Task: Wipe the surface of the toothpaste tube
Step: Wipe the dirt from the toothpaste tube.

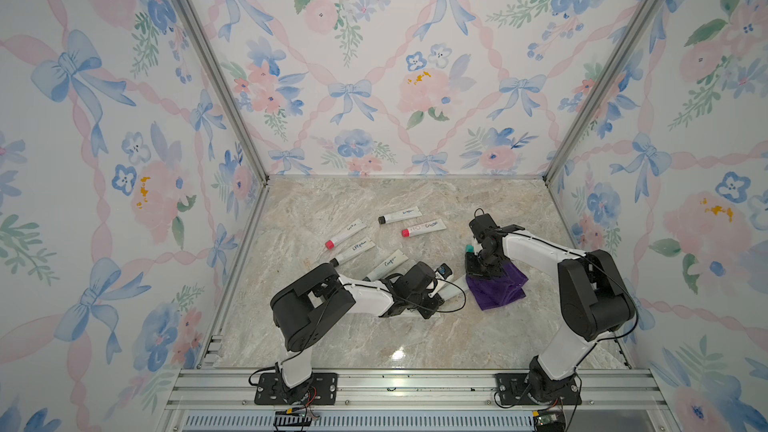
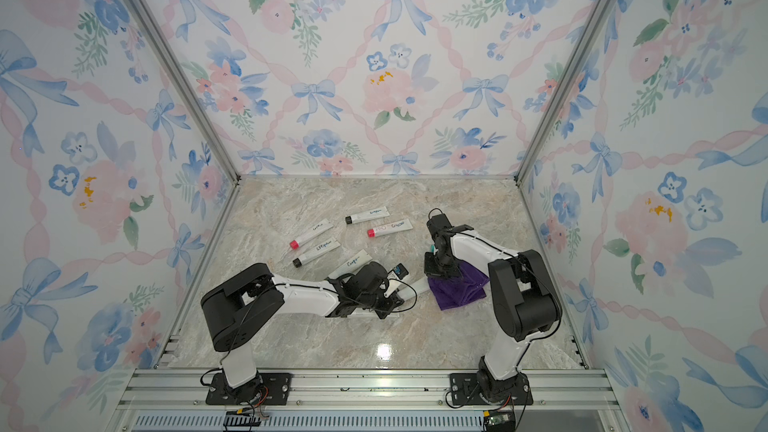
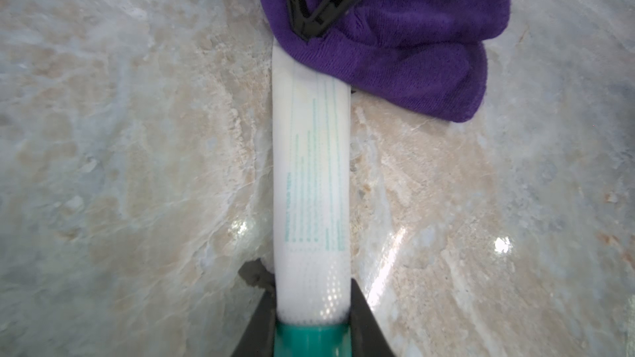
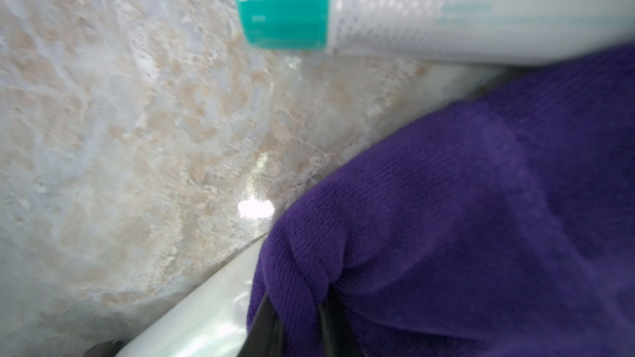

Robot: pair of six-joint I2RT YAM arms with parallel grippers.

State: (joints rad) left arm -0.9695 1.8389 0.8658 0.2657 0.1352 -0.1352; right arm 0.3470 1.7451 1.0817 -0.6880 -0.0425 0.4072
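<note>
1. Tube [image 3: 312, 166]: we judge it light, with soft plastic walls, smooth and a bit slippery. It will dent or bend under a squeeze or a hard rub, but it is not fragile.
2. Best hold, we think, is the stiff end at the cap [image 3: 309, 341] and shoulder, where a squeeze won't buckle the body. That leaves the long body free for wiping.
3. Left pincer [image 3: 311, 290]: clamped on the tube at the cap end, one finger on each side, per the left wrist view.
4. Right pincer [image 3: 311, 22]: fingers together on a fold of the cloth [image 3: 412, 46], which is purple, fuzzy and bunched.
5. Where: the tube is near-centre on the surface [image 1: 374, 338]. It runs from the left pincer rightward to the cloth, with its far end tucked under the cloth's edge. We cannot tell whether the body rests on the surface or hangs just above it.
6. Looks: white body, teal cap, fine teal print in lines along it, dotted pattern near the cap. We see no smear on the exposed side.
7. Risk, our guess: held at one end only, the free end may flex or swing away. Press lightly and stroke along the length.
8. Also there: a second teal-capped tube [image 4: 446, 5] beside the right pincer, and five hand-labelled tubes [image 1: 399, 214] to the left and farther back.
</note>
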